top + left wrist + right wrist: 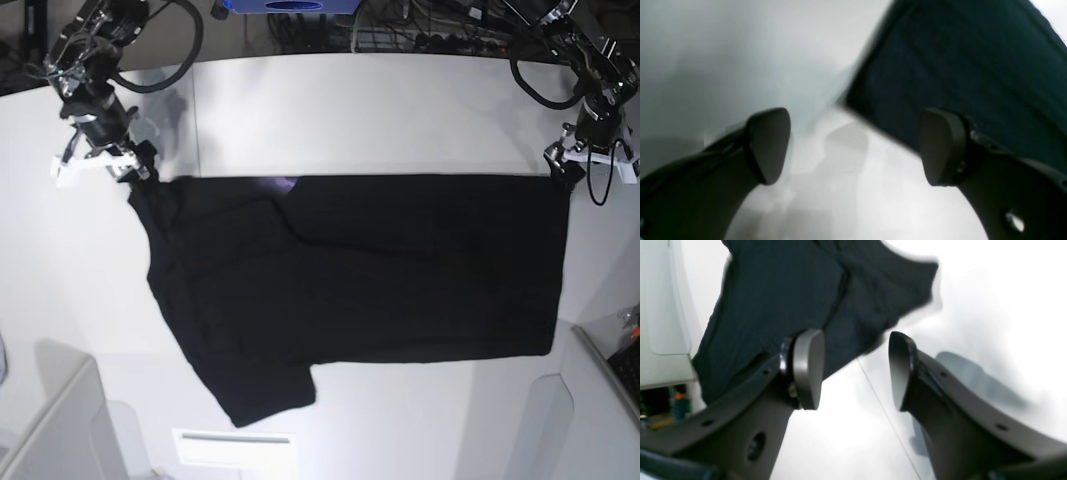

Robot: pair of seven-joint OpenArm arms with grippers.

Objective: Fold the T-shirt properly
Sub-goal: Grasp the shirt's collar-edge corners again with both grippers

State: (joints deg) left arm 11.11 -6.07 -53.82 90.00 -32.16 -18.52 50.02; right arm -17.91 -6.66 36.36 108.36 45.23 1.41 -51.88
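- Now the T-shirt [400, 270] lies flat on the table [350, 110], long axis side to side, folded edge along the far side.
- Left gripper [853, 146]: jaws apart, empty, beside one far corner.
- Right gripper [857, 370]: likewise open at the other; neither nearer.

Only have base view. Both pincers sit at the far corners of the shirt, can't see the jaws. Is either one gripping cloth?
Observer: No. The left wrist view shows the left pincer open, with the corner of the large black cloth T-shirt lying beyond its fingertips, not between them.
Operator: And the right one?
Observer: The right pincer is open too, with the shirt's edge and white table seen through the gap.
Operator: Any cloth touching it?
Observer: From the right wrist view I cannot tell; the shirt passes behind one fingertip, blurred.
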